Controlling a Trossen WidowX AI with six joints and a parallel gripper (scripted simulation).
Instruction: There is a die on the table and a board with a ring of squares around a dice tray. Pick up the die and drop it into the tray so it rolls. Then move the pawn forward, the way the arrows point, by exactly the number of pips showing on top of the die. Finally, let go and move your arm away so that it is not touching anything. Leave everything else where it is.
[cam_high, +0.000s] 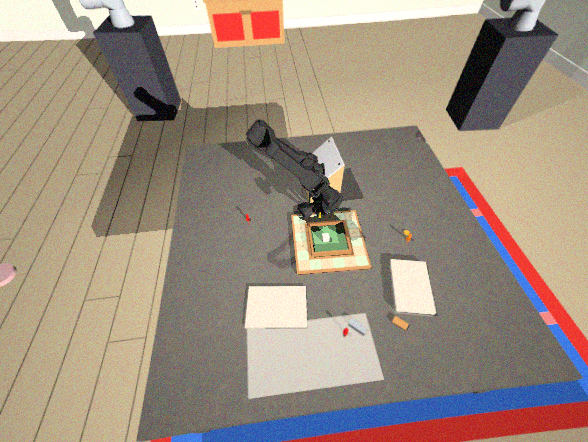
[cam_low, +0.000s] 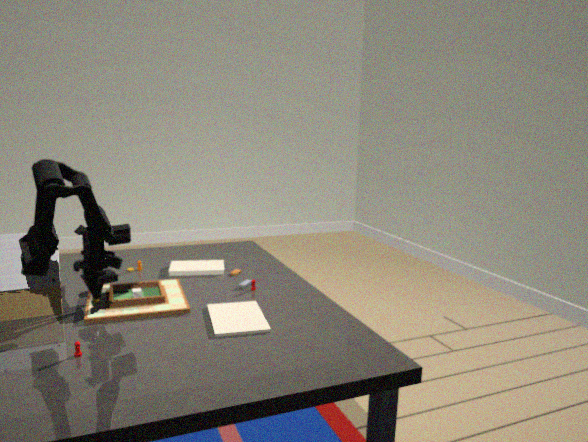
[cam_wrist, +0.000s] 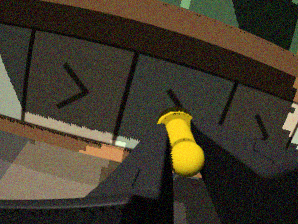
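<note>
The yellow pawn (cam_wrist: 186, 156) (cam_high: 320, 215) stands on the board's ring of arrow squares, on the side nearest the arm's base. My gripper (cam_wrist: 178, 132) (cam_low: 99, 302) is shut on the pawn, with dark fingers on both sides of it, low at the board. The board (cam_high: 299, 251) (cam_low: 176, 296) is flat on the table, with a brown-walled tray (cam_high: 332, 255) (cam_low: 140, 302) at its centre. The white die (cam_high: 326, 237) (cam_low: 136, 291) rests on the tray's green floor; its pips are too small to read. The arrow under the pawn is partly hidden.
Red pawns (cam_high: 247, 218) (cam_high: 345, 331) and an orange figure (cam_high: 408, 236) stand away from the board. Two pale slabs (cam_high: 276, 306) (cam_high: 413, 287), an orange block (cam_high: 400, 323) and a grey-blue block (cam_high: 357, 327) lie beyond it. A box with a grey panel (cam_high: 329, 157) stands beside the arm.
</note>
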